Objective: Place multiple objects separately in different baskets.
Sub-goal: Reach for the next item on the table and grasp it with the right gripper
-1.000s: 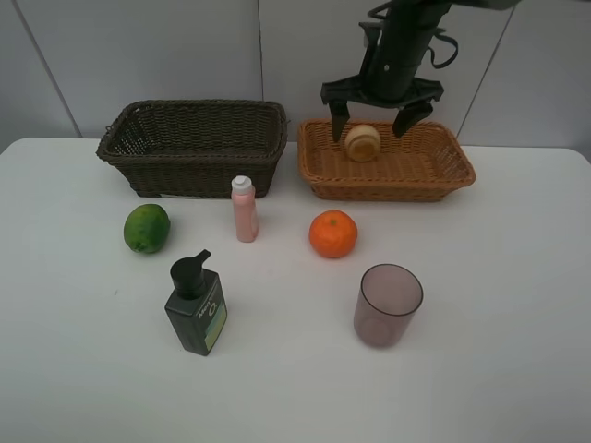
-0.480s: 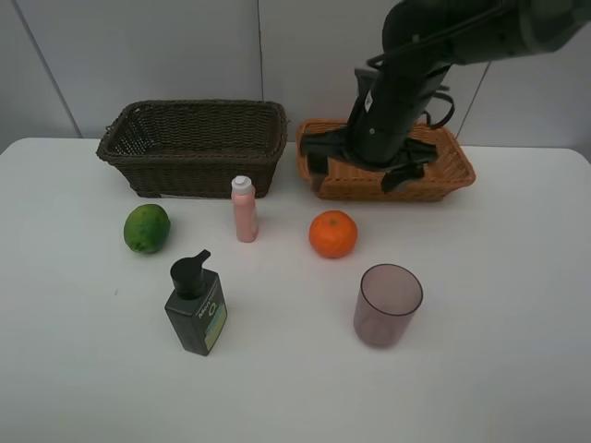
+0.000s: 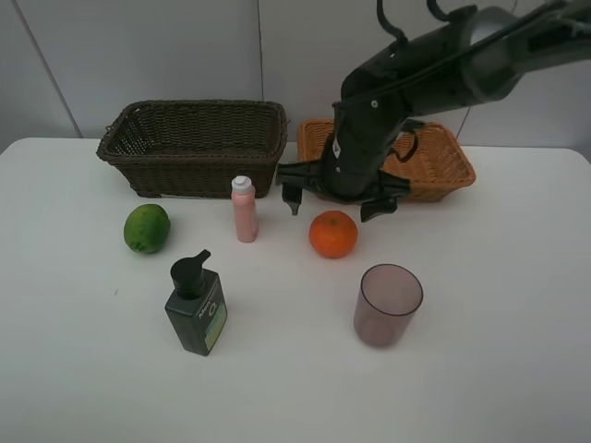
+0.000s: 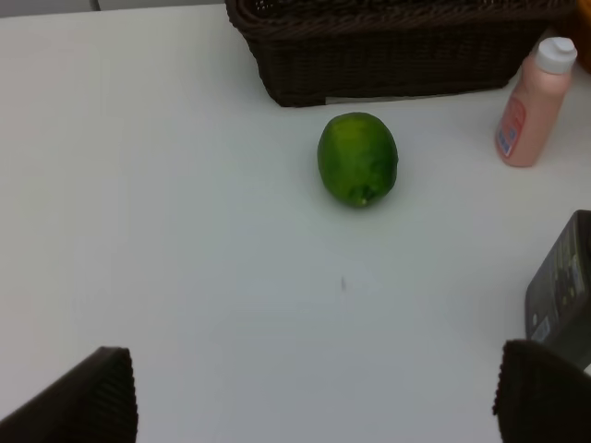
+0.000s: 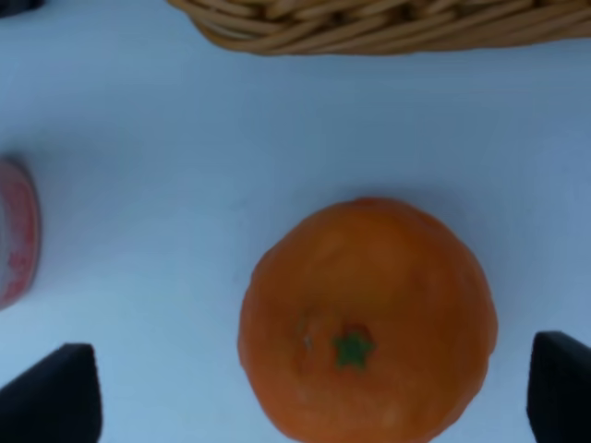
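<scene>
One orange (image 3: 332, 233) lies just beneath the right end effector (image 3: 331, 208), centred between its wide-spread jaws.

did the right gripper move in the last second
Yes. The right gripper left its spot over the light tan basket and came toward the camera, now open above the orange.

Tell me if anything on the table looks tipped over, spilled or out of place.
Nothing stands out. The pink bottle, pump bottle and cup stand upright; the green fruit and orange sit intact on the table.
</scene>
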### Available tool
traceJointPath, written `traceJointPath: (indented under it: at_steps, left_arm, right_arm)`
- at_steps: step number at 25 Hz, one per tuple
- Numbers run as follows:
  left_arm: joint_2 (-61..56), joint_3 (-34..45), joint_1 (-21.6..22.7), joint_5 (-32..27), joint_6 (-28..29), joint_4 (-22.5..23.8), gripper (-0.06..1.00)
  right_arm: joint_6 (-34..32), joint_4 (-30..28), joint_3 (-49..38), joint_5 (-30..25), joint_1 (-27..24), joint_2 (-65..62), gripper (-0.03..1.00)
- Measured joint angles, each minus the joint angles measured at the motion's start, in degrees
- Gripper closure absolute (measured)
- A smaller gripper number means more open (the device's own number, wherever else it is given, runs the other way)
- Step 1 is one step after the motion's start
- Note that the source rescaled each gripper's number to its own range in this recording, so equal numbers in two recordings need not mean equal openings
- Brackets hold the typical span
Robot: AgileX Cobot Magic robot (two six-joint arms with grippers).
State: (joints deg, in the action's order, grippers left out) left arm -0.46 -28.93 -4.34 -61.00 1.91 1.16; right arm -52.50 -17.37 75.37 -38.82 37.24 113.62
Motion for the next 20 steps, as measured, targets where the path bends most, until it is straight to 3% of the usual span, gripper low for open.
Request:
traceJointPath:
  at_steps: [6, 20]
  left_arm:
    - [0.0, 0.0, 0.0, 0.0, 0.0, 0.0, -0.06]
    - [0.0, 0.0, 0.0, 0.0, 0.0, 0.0, -0.06]
  right_arm:
    - [-3.2, -3.6, 0.0, 1.3, 0.0, 3.1, -0.03]
    - [-4.9, -4.5, 0.0, 5.2, 0.0, 7.6, -0.03]
